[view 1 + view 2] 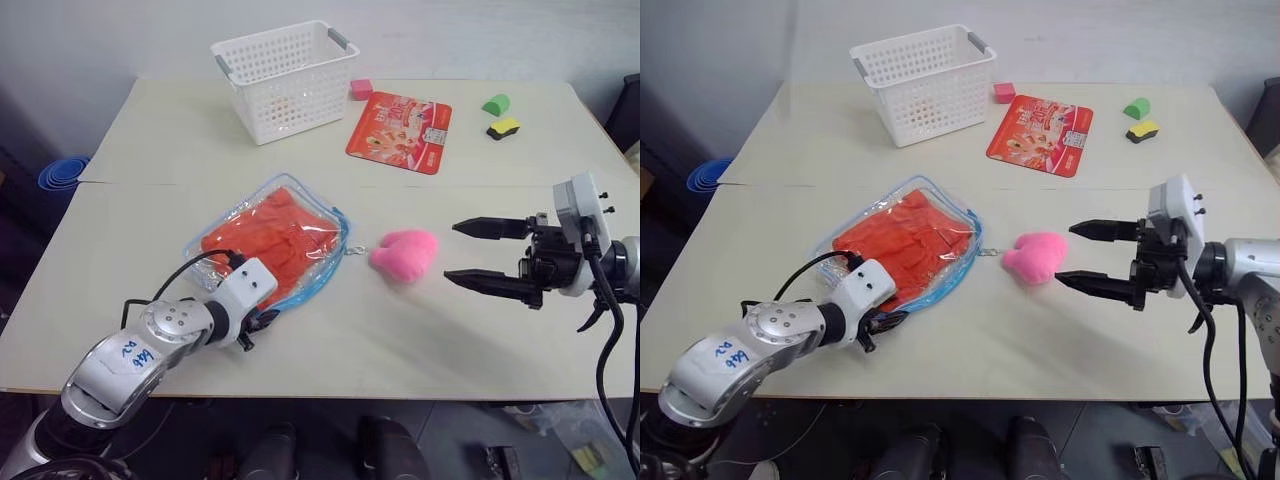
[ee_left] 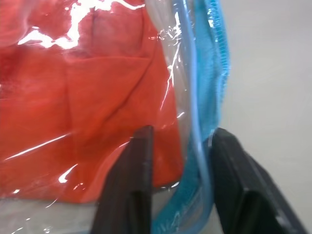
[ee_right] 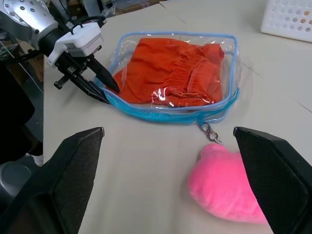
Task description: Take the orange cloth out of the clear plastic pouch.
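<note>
inside clear plastic pouch, orange cloth

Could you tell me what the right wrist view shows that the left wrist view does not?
Right wrist view alone: the pink plush heart chained to the pouch, a corner of the white basket, the whole left gripper at the pouch's corner, and the open right gripper. Left wrist view alone: the left gripper's two fingers straddling the pouch's blue trimmed edge, close up. Both: the orange cloth lying inside the clear plastic pouch on the table.
</note>
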`<act>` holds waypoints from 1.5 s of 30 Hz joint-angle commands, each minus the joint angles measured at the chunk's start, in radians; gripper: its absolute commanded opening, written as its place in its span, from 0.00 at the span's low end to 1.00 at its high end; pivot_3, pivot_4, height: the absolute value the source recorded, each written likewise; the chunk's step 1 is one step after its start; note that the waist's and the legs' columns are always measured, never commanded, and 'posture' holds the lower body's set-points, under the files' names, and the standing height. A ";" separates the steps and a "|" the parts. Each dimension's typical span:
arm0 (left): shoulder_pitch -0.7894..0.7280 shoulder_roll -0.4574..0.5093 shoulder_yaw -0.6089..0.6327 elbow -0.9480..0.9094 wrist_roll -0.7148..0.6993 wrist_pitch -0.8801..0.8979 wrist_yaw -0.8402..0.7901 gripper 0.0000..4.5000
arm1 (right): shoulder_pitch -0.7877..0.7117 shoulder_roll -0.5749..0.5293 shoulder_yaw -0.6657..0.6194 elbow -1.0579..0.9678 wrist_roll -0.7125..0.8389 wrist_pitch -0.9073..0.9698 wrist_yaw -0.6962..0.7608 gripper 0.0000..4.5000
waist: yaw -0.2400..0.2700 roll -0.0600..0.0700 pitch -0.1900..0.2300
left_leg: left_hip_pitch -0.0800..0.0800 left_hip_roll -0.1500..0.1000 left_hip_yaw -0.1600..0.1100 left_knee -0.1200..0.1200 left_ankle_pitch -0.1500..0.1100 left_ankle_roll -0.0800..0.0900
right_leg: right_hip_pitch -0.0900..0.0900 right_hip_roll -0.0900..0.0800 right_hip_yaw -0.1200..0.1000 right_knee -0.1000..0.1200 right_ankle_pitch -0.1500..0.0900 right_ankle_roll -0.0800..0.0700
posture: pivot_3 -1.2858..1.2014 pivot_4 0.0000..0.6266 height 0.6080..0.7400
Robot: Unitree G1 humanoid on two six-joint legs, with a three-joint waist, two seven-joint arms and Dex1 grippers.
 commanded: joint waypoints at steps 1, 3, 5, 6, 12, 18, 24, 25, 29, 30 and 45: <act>0.002 0.014 -0.001 0.007 0.029 -0.011 -0.017 0.07 | 0.010 -0.025 -0.056 -0.034 0.011 -0.018 0.003 1.00 | 0.000 0.000 0.000 | 0.000 0.000 0.000 0.000 0.000 0.000 | 0.000 0.000 0.000 0.000 0.000 0.000 | 0.52 0.24 1.00; 0.006 0.029 -0.004 0.008 0.036 -0.030 -0.037 0.01 | 0.018 -0.025 -0.062 -0.036 0.008 -0.023 0.005 1.00 | 0.000 0.000 0.000 | 0.000 0.000 0.000 0.000 0.000 0.000 | 0.000 0.000 0.000 0.000 0.000 0.000 | 0.52 0.24 1.00; 0.011 0.055 -0.010 0.019 0.054 -0.067 -0.060 0.01 | 0.022 -0.026 -0.062 -0.039 0.005 -0.032 0.010 1.00 | -0.001 0.000 0.000 | 0.000 0.000 0.000 0.000 0.000 0.000 | 0.000 0.000 0.000 0.000 0.000 0.000 | 0.52 0.24 1.00; 0.012 0.083 -0.020 0.034 0.077 -0.118 -0.084 0.01 | 0.023 -0.031 -0.057 -0.040 0.001 -0.040 0.022 1.00 | -0.001 0.000 0.000 | 0.000 0.000 0.000 0.000 0.000 0.000 | 0.000 0.000 0.000 0.000 0.000 0.000 | 0.52 0.24 1.00; 0.024 0.273 -0.097 0.127 0.273 -0.594 -0.307 0.01 | 0.009 -0.062 -0.031 -0.030 -0.011 -0.077 0.088 1.00 | -0.002 0.000 0.000 | 0.000 0.001 0.001 0.000 0.000 -0.001 | 0.000 0.001 0.000 -0.001 0.000 0.000 | 0.52 0.24 1.00; -0.017 0.236 -0.092 0.331 0.338 -1.105 -0.506 0.01 | 0.007 -0.081 -0.017 -0.057 -0.011 -0.109 0.160 1.00 | 0.005 0.000 0.000 | -0.001 0.000 0.000 0.000 0.000 0.000 | 0.000 0.000 -0.001 -0.006 0.000 0.000 | 0.52 0.24 1.00; -0.162 0.124 -0.113 0.616 0.396 -1.475 -0.644 0.01 | 0.017 -0.110 -0.017 -0.061 -0.023 -0.140 0.225 1.00 | 0.004 0.000 0.000 | -0.002 -0.001 0.000 0.000 0.001 0.001 | 0.000 0.000 -0.007 -0.004 0.001 0.002 | 0.52 0.24 1.00; -0.177 0.110 -0.113 0.645 0.399 -1.500 -0.658 0.01 | 0.017 -0.112 -0.018 -0.060 -0.023 -0.143 0.228 1.00 | 0.003 0.000 0.000 | -0.002 -0.001 0.000 0.001 0.001 0.001 | 0.000 0.000 -0.010 -0.003 0.001 0.002 | 0.52 0.24 1.00; -0.286 0.020 -0.150 0.856 0.457 -1.618 -0.703 0.01 | 0.015 -0.125 -0.025 -0.060 -0.030 -0.139 0.215 1.00 | 0.002 -0.001 0.000 | -0.002 -0.001 0.001 0.003 0.001 0.002 | 0.000 0.002 -0.012 -0.001 0.002 0.003 | 0.52 0.24 1.00; -0.306 -0.004 -0.153 0.902 0.461 -1.641 -0.710 0.01 | 0.021 -0.125 -0.028 -0.065 -0.031 -0.137 0.208 1.00 | 0.002 -0.001 0.000 | -0.003 -0.001 0.001 0.004 0.001 0.003 | 0.000 0.004 -0.013 0.000 0.002 0.003 | 0.52 0.24 1.00; -0.308 -0.088 -0.100 0.834 0.371 -1.395 -0.806 0.30 | 0.101 -0.114 -0.042 -0.107 -0.048 -0.106 0.090 1.00 | 0.001 -0.001 0.001 | -0.005 -0.001 -0.001 0.011 0.000 0.004 | 0.000 0.001 -0.013 0.003 0.002 0.004 | 0.52 0.24 1.00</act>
